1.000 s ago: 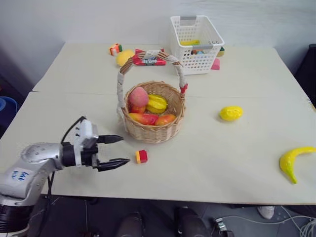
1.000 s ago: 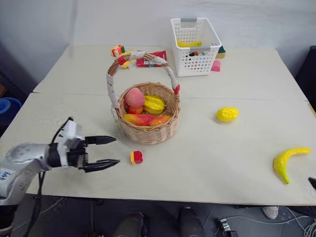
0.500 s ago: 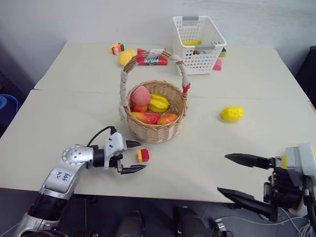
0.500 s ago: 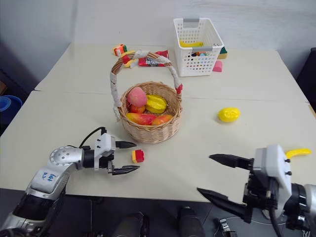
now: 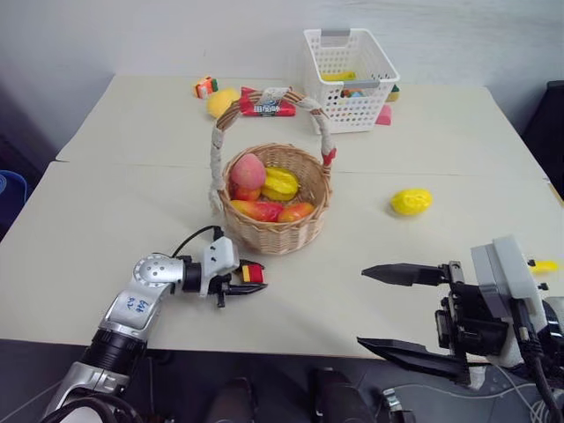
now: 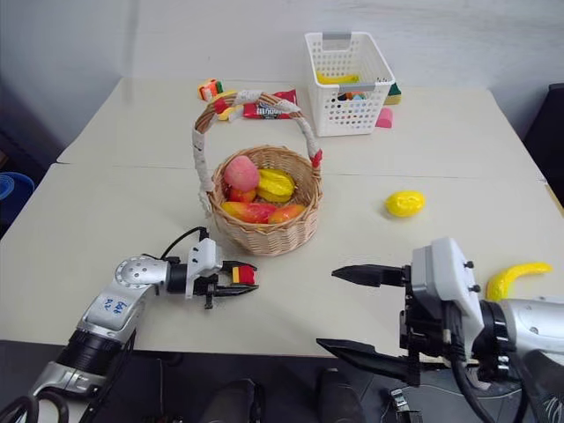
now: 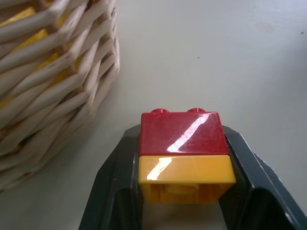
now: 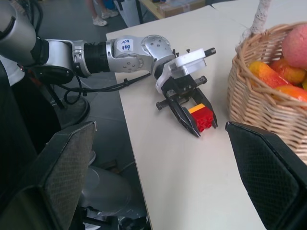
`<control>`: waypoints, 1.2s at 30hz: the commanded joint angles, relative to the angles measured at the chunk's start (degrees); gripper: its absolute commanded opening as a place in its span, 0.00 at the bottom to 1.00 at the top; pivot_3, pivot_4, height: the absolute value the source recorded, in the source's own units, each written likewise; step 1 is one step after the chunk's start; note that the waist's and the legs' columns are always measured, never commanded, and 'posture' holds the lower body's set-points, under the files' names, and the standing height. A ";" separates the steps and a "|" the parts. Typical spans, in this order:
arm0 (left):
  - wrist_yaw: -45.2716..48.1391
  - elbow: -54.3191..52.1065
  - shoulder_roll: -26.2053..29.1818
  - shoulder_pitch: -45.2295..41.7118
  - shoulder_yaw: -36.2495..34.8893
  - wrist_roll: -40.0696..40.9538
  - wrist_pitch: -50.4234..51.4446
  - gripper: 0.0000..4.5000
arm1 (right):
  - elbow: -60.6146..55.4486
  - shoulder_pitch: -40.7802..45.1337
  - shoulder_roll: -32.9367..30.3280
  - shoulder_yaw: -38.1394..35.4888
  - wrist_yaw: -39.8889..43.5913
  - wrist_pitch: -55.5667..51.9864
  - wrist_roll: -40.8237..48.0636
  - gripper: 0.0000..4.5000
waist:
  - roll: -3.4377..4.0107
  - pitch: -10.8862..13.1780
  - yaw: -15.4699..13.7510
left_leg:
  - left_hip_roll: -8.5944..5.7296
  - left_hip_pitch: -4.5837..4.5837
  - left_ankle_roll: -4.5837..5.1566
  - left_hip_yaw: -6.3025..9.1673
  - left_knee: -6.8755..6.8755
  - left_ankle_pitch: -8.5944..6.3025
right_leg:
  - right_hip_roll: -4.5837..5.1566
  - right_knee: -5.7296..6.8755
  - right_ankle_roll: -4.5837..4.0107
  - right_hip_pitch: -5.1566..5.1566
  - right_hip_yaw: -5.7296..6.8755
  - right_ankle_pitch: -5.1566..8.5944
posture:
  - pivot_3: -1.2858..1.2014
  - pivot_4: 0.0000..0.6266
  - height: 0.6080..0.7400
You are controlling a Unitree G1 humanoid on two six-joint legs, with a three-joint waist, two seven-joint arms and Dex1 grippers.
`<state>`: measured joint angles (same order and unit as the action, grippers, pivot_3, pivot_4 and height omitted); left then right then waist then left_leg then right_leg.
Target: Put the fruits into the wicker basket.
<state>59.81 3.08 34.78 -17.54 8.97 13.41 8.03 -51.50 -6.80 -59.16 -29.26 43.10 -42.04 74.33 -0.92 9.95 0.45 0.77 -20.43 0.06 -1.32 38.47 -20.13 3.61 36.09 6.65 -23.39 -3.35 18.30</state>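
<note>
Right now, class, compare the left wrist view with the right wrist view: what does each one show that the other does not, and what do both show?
Left wrist view alone: the hollow in the red and yellow brick's yellow end.

Right wrist view alone: the left hand whole on its silver arm, the right hand's wide-open fingers, and fruits inside the wicker basket.

Both: the brick clamped between the left hand's fingers beside the basket, on the pale table.

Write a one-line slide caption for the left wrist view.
Left claw shut on a red and yellow toy block on the table, beside the wicker basket.
</note>
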 commanded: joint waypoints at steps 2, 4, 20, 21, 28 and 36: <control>-5.46 -7.96 2.60 7.68 -7.37 1.78 4.88 0.34 | 1.97 4.43 -0.45 4.20 0.31 1.37 -1.72 1.00 | 0.00 0.00 0.17 | 0.02 0.00 0.00 0.01 -0.04 0.00 | 0.03 -0.02 0.00 -0.02 -0.02 0.00 | 0.52 0.24 1.00; -12.79 -11.79 1.43 12.79 -15.47 4.50 10.56 0.34 | 3.16 6.98 0.54 7.30 -0.17 1.78 -3.43 1.00 | 0.00 0.00 0.37 | 0.04 0.00 0.00 0.07 -0.08 0.00 | 0.05 -0.04 0.00 -0.01 0.01 0.00 | 0.52 0.24 1.00; -33.46 -7.76 0.73 15.82 -34.74 4.64 22.59 0.91 | 13.92 18.54 6.28 18.45 1.06 3.70 -17.93 1.00 | -0.11 -0.04 -0.23 | -0.11 -0.08 -0.05 0.24 -0.17 0.02 | 0.30 -0.13 -0.03 -0.02 0.29 0.01 | 0.52 0.24 1.00; -32.29 -8.92 1.79 16.10 -36.59 6.37 23.42 0.98 | 14.58 18.51 6.46 17.85 0.52 3.93 -18.92 1.00 | -0.11 -0.04 -0.22 | -0.11 -0.08 -0.06 0.23 -0.19 0.03 | 0.31 -0.12 -0.03 -0.03 0.28 0.01 | 0.52 0.24 1.00; -19.97 -20.07 12.71 11.34 -51.54 32.06 38.66 0.98 | 26.78 21.84 3.54 16.03 -3.53 6.66 -32.97 1.00 | -0.29 -0.03 0.29 | -0.09 -0.46 -0.41 0.49 -0.11 0.22 | 0.39 -0.11 -0.14 -0.26 0.57 0.00 | 0.52 0.24 1.00; -7.62 -34.18 21.19 5.73 -42.27 52.73 45.96 0.98 | 56.34 37.82 -0.21 35.86 1.45 29.35 -67.37 1.00 | 0.31 0.07 1.22 | -0.58 -0.74 -0.34 0.67 -0.07 0.36 | 0.91 -0.17 -0.19 -0.34 1.29 0.01 | 0.52 0.24 1.00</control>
<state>50.15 -28.03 54.84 -10.40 -36.18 63.90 54.57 0.21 28.18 -59.07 4.12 43.28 -17.99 13.11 -0.61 10.03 1.67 0.13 -21.16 -0.27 -0.65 38.40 -19.72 4.53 35.97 6.46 -23.73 -2.07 18.30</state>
